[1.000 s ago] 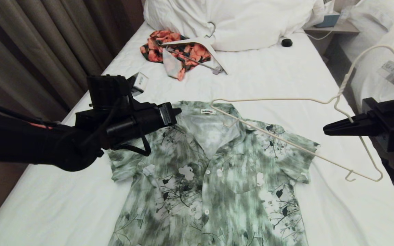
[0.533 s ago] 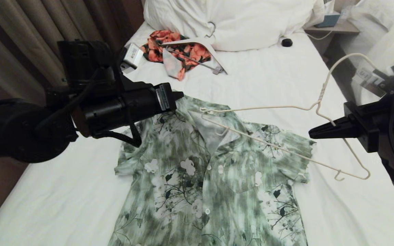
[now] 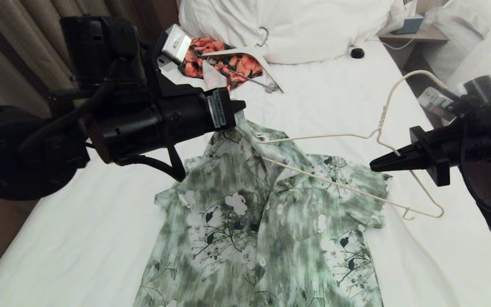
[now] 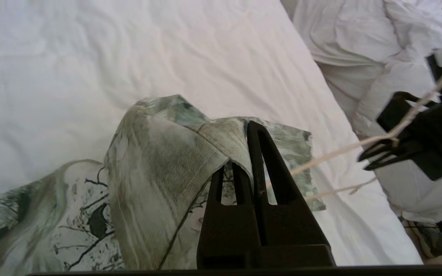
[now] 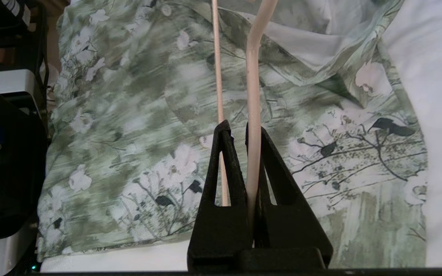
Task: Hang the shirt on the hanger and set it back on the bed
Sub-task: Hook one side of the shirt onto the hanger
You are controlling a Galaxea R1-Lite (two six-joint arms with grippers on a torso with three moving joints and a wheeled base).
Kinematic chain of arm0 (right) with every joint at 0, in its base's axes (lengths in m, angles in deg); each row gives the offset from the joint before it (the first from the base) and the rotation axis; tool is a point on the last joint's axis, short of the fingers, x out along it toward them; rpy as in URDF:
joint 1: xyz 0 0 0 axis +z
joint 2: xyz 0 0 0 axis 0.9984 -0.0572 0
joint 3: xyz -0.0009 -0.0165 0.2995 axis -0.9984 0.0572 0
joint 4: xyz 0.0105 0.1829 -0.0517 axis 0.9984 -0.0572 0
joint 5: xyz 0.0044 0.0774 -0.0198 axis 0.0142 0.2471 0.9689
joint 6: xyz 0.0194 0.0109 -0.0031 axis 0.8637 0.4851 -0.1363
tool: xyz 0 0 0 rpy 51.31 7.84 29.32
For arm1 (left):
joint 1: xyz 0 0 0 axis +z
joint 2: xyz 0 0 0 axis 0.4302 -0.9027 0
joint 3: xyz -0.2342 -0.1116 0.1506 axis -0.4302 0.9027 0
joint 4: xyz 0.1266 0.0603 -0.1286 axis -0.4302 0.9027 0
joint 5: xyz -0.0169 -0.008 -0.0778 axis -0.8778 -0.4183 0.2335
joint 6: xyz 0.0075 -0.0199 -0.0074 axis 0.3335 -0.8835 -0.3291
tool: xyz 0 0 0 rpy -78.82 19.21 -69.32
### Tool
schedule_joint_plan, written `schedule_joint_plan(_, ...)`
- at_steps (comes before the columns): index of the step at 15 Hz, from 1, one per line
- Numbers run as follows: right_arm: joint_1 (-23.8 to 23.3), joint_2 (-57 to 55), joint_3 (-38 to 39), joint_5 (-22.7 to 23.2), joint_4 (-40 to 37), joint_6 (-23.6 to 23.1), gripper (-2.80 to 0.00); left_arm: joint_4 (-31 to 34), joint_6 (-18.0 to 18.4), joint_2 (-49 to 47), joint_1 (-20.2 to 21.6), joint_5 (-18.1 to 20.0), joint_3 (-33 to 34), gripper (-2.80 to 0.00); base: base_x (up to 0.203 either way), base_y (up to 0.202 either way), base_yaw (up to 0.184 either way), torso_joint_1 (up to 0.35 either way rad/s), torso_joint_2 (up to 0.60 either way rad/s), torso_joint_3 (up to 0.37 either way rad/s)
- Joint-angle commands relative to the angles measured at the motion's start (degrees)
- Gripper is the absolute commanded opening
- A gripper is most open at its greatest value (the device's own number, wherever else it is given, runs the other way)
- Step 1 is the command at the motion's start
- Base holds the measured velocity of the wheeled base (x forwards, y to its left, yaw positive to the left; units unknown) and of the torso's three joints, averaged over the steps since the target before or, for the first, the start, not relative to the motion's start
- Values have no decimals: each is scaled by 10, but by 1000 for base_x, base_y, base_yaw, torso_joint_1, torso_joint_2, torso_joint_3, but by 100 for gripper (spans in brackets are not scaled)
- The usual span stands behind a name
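White sheets cover the bed (image 3: 348,98), and the shirt (image 3: 262,238) lies on it, collar pinched and lifted off the sheet by the left gripper (image 3: 239,106). Right gripper (image 3: 375,165) clamps the hanger (image 3: 335,136), whose far end reaches into the collar.

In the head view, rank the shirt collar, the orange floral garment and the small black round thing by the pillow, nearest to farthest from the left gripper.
From the left gripper:
1. Shirt collar, pinched in its shut fingers.
2. Orange floral garment, just beyond, toward the pillow.
3. Small black round thing, far across the bed, on the right side.
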Motion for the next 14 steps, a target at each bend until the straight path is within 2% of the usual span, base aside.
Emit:
schedule_joint_plan(1,3,-15,-10,3,-2,-3,-280,9,0,-7,-15,1,-17,-280,0,0,0,0,0,0)
schedule_joint_plan(4,7,-22,-35,5,-3,14,-280,28,0,-23,-53,-4,-50,-280,0,0,0,0,0,0)
schedule_joint_plan(9,26,-1,-26,7,-3,13,-280,58,17,-72,-104,-12,-123,-280,0,0,0,0,0,0)
schedule_joint_plan(12,43,9,-27,10,-3,13,-280,64,20,-77,-146,-16,-133,-280,0,0,0,0,0,0)
schedule_joint_plan(14,55,16,-25,11,-3,13,-280,64,20,-74,-191,-38,-133,-280,0,0,0,0,0,0)
